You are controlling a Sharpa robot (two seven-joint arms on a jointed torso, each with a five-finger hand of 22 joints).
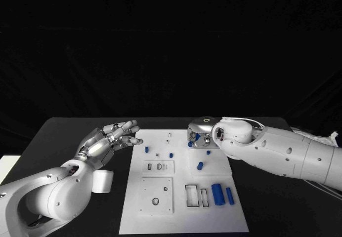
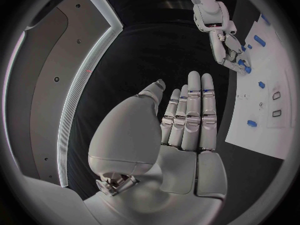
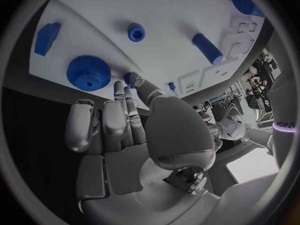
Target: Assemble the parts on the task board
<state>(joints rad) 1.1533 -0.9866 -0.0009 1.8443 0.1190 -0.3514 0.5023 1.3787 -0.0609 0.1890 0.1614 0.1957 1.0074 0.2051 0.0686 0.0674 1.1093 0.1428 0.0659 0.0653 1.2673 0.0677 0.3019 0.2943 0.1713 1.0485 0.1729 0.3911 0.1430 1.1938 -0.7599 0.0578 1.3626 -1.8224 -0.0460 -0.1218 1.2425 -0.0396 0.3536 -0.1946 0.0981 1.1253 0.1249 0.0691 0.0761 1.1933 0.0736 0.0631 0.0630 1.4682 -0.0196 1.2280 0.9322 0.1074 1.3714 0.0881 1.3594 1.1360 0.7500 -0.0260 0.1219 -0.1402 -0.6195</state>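
Note:
The white task board (image 1: 182,217) lies mid-table. My right hand (image 1: 203,133) hovers over its far end. In the right wrist view its thumb and a fingertip pinch a small blue part (image 3: 129,78), right beside a blue gear (image 3: 89,72) at the board's edge. My left hand (image 1: 110,139) is held open by the board's far left corner, fingers straight, nothing in it (image 2: 187,130). Two blue cylinders (image 1: 218,194) lie at the board's near right. Small blue pegs (image 1: 147,148) (image 1: 200,165) are on its middle.
Rectangular slots (image 1: 191,195) and a raised square plate (image 1: 155,195) take up the board's near half. A blue block (image 3: 47,37), a round peg (image 3: 136,32) and a cylinder (image 3: 207,48) lie on the board near the right hand. Black table (image 1: 64,143) surrounds the board.

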